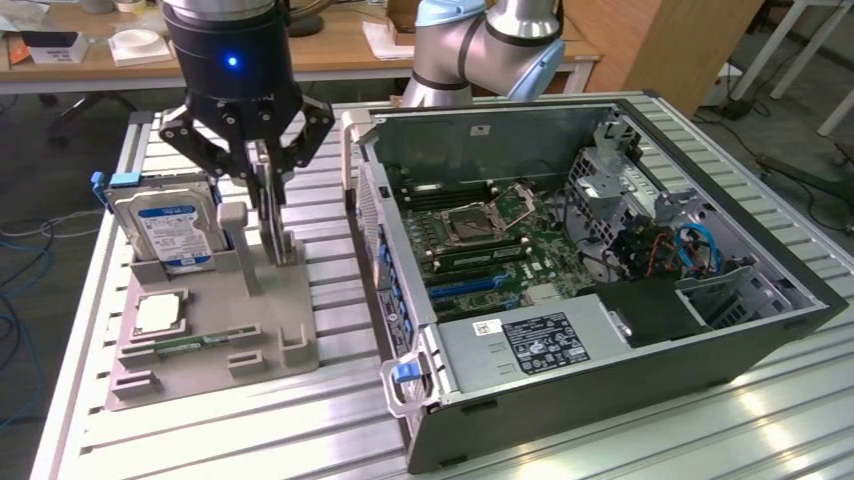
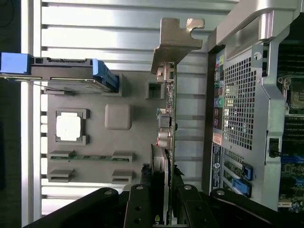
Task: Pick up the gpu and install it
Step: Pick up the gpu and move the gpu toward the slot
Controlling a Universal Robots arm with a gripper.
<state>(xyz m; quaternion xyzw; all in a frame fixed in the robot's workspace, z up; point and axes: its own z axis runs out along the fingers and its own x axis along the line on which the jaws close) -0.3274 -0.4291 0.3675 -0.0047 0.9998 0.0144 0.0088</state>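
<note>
**Desk:** Where is the gpu (image 1: 276, 228)?

**Photographer:** It is held upright and edge-on above the grey holder (image 1: 267, 335) on the slatted metal table (image 1: 200, 440). The standing hard drive (image 1: 167, 228) is on one side and the open computer case (image 1: 747, 335) on the other. Its silver bracket (image 2: 178, 40) is at the end far from the arm.

**Desk:** And the gripper (image 1: 267, 178)?

**Photographer:** It hangs directly over the card, with black fingers (image 2: 140, 209) pressed to both faces, pinching it. The card has left its slot.

**Desk:** Anything else in the holder?

**Photographer:** A square processor chip (image 1: 160, 312) lies flat in its pocket, near the drive.
</note>
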